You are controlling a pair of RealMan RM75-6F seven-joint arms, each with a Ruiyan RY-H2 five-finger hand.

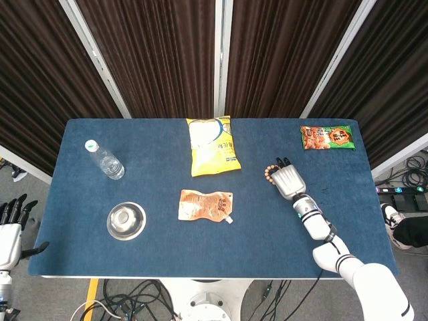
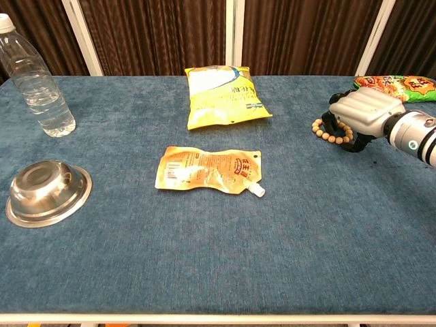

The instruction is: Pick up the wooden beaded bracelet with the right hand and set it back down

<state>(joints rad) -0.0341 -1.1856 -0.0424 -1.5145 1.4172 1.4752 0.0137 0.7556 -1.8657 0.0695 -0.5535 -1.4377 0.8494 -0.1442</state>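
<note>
The wooden beaded bracelet [image 1: 269, 174] [image 2: 328, 134] lies flat on the blue table at the right of centre. My right hand [image 1: 288, 179] [image 2: 362, 112] hovers low over its right half, palm down. The dark fingers [image 2: 328, 122] curve down at the ring's far side and the thumb [image 2: 354, 146] reaches down at its near side. The beads still rest on the cloth, and the hand hides part of the ring. My left hand [image 1: 9, 226] hangs off the table's lower left corner with fingers spread and nothing in it.
A yellow snack bag [image 1: 212, 145] lies at the back centre and an orange pouch [image 1: 205, 205] nearer the middle. An orange-green snack packet [image 1: 326, 137] sits just behind the right hand. A steel bowl [image 1: 126, 221] and a water bottle [image 1: 104, 159] stand at the left.
</note>
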